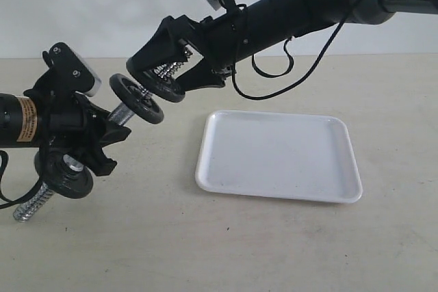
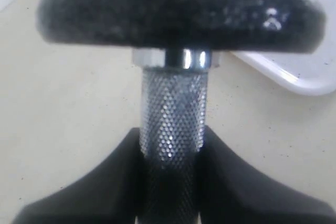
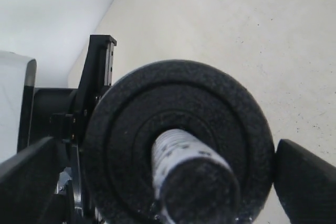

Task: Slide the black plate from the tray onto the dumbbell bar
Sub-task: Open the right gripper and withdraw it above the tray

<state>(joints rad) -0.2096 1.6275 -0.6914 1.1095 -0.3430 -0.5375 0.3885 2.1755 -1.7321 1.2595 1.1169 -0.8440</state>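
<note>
My left gripper (image 1: 102, 138) is shut on the knurled middle of the dumbbell bar (image 1: 122, 113), which slants up to the right above the table. The left wrist view shows its fingers clamping the bar (image 2: 172, 114) just below a black disc (image 2: 178, 14). The black plate (image 1: 165, 89) sits on the bar's upper threaded end, beside that disc (image 1: 137, 98). My right gripper (image 1: 166, 78) straddles the plate, open. In the right wrist view the plate (image 3: 126, 129) is threaded on the bar end (image 3: 194, 182), with a small gap to each finger. The white tray (image 1: 274, 155) lies empty.
Another black disc (image 1: 65, 177) sits on the bar's lower end, whose threaded tip (image 1: 31, 206) points down toward the table at the left. A corner of the tray (image 2: 294, 72) shows behind the disc in the left wrist view.
</note>
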